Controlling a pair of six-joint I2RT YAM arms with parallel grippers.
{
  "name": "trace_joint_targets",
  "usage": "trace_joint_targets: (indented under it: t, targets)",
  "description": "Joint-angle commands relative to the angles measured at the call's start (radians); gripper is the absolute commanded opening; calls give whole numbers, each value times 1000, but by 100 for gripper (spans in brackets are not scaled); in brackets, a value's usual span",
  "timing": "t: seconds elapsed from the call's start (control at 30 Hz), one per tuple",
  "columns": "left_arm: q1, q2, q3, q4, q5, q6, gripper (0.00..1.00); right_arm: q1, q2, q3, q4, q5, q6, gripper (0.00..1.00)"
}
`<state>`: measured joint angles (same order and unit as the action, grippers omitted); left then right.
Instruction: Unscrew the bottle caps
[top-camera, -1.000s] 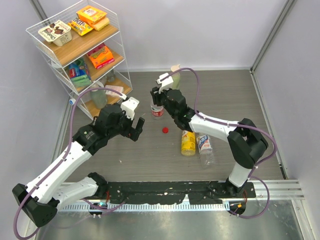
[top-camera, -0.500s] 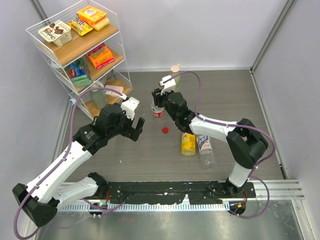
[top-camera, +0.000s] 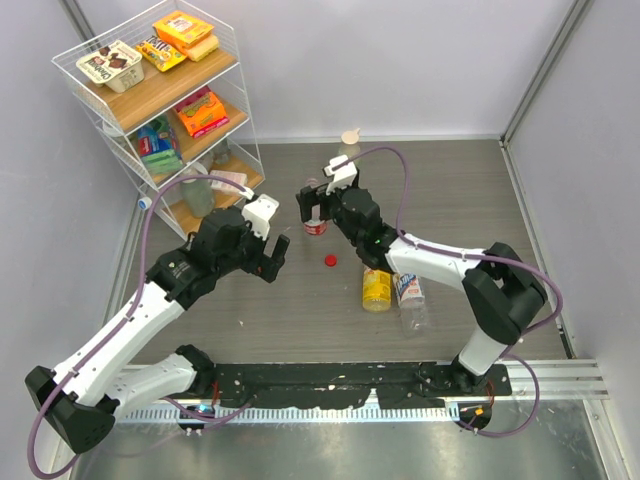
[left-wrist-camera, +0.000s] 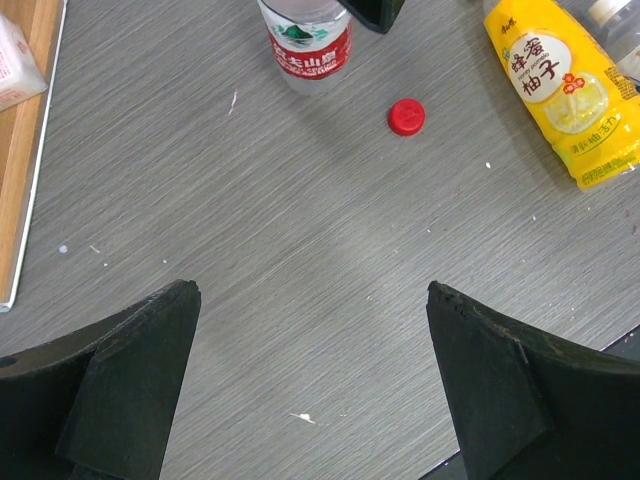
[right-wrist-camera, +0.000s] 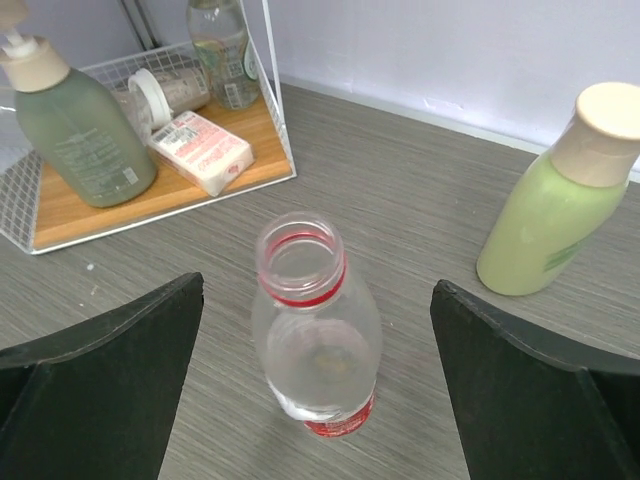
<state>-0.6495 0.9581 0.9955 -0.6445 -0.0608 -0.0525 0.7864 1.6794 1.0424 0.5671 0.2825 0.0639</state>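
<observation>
Right gripper (right-wrist-camera: 318, 288) has just sprung wide and let go of the upright water bottle (right-wrist-camera: 316, 350). The neck is open, so that cap looks done. Red cap (left-wrist-camera: 406, 117) lies loose just beside the water bottle, on the arms' side. Left gripper (left-wrist-camera: 310, 292) hangs wide and empty, near the water bottle. Its red label seems to read 农夫山泉. The yellow bottle (left-wrist-camera: 562, 92), lying near the water bottle, reads 蜂蜜柚子.

The cap (left-wrist-camera: 406, 117) is red, the bench (left-wrist-camera: 330, 300) grey with fine streaked grain, the clear bottle (right-wrist-camera: 315, 345) has a red neck ring and a red-and-white label, the yellow bottle (left-wrist-camera: 560, 85) carries a pale citrus-slice print, and the pale green bottle (right-wrist-camera: 525, 230) a beige top.
</observation>
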Motion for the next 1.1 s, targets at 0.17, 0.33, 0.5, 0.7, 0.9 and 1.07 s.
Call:
trace_joint_targets:
  t: [0.17,0.33,0.5,0.7,0.9,1.07]
  targets:
    - [1,2,12,19,-5,-17,100,4,-144,-5,30,-6,66,100]
    - [2,1,11,20,1,-17,100,5,-204,-4,-7,20,71,100]
    - [2,2,15,19,10,-18,100,5,-268,19,-105,40,88,100]
    - [1,1,15,17,22,-18,99,4,-328,51,-267,142,102,99]
    - [1,4,17,14,29,-18,100,-12,-379,79,-449,214,145,98]
    - [2,4,19,16,38,-20,100,-47,-397,82,-602,212,191,98]
